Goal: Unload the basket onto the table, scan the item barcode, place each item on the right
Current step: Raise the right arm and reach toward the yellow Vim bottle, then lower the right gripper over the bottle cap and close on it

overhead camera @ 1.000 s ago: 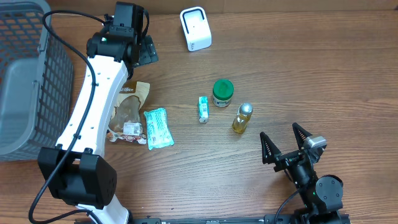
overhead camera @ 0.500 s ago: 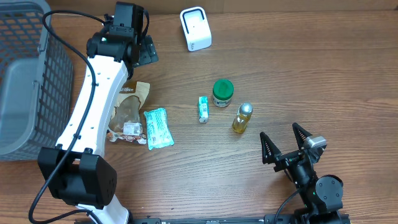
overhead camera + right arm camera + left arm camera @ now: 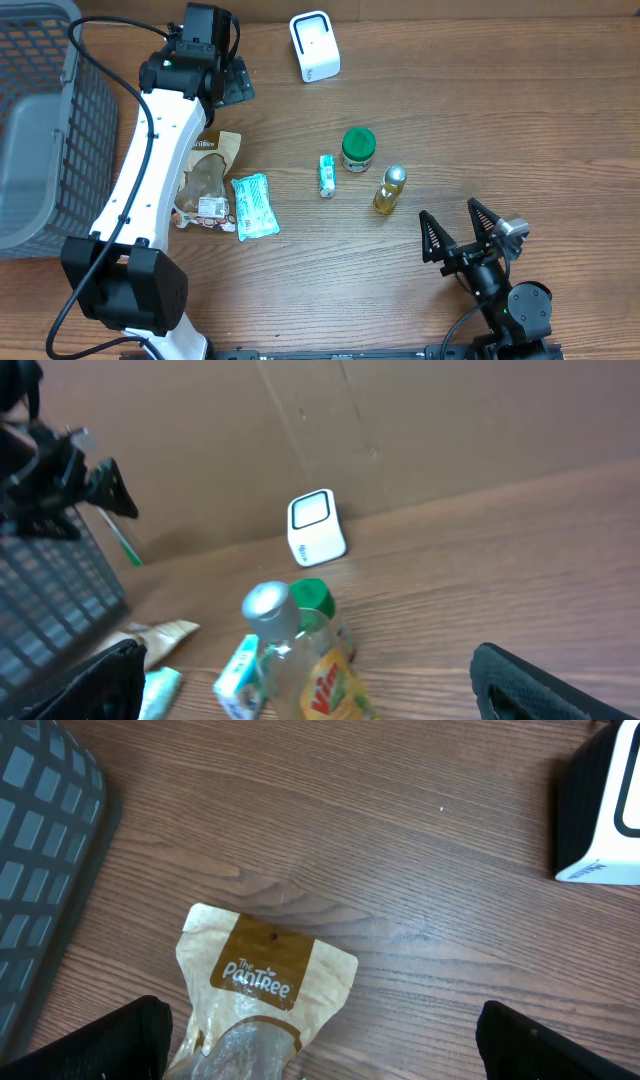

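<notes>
Hardly anything is changing since the earlier frame: only the right gripper (image 3: 447, 208) is twisting a touch at the lower right of the overhead view, while the left arm and every item are staying put. That right gripper is hovering well above the table (image 3: 560, 120) with its fingers spread wide and nothing between them, angled up towards the middle of the frame, probably parked clear of the work while keeping the goods in sight. Just above it a yellow bottle (image 3: 389, 190) with a silver cap is standing upright, with a green-lidded jar (image 3: 357, 148) near it to the upper left and a small green-and-white box (image 3: 326, 175) lying beside that. Further left a teal packet (image 3: 253, 204) is lying flat, touching a brown pouch (image 3: 205, 180) that is partly hidden under the left arm. The left gripper (image 3: 330, 1040) is hanging released and empty over the pouch's top edge, so the pouch looks like the likeliest item to be scanned, though nothing is being held yet. A grey basket (image 3: 40, 70) is filling the upper left corner, and the white scanner (image 3: 314, 46) is waiting at the top centre, well apart from all the items, so whichever one is chosen will need carrying up to it
</notes>
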### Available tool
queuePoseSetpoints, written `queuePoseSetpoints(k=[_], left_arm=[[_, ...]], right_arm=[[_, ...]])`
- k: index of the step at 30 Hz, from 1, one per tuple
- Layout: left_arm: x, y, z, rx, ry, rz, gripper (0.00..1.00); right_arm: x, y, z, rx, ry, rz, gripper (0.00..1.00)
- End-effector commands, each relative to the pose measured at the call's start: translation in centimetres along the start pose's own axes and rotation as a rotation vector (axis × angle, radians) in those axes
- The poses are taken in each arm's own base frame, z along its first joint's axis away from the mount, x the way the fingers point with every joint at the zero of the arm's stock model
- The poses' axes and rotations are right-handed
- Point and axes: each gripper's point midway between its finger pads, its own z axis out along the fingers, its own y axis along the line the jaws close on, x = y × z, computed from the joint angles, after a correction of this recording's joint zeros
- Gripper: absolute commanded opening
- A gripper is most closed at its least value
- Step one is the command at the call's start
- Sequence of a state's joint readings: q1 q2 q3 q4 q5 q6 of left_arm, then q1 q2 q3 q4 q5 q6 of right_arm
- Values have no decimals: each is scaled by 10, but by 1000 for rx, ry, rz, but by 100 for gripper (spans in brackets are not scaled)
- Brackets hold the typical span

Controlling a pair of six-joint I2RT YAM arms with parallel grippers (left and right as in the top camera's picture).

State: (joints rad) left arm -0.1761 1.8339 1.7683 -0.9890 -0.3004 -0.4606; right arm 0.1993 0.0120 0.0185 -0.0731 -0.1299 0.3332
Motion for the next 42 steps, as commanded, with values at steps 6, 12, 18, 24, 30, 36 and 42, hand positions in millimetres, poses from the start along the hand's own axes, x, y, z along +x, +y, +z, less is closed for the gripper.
queuePoseSetpoints(k=[6,12,18,24,30,36,42], left_arm=[[-7,3,-9,-7,-31,5,100],[-7,2,-9,-7,-30,5,100],[-7,2,-9,-7,-31,6,100],[-7,3,-9,-8,-30,4,100],[-7,2,-9,-7,-30,6,100],[-7,2,-9,-7,-30,6,99],[-7,2,-9,-7,-30,6,100]], right_arm=[[-64,20,-22,44,-49,104,100],[-152,41,-46,179,-12,60,100],[-172,45,-25,321,293,80,100],[-136,43,3,413,720,143,100],[-79,45,40,357,986,260,100],[-69,32,56,452,980,327,92],[-66,23,56,612,918,273,95]])
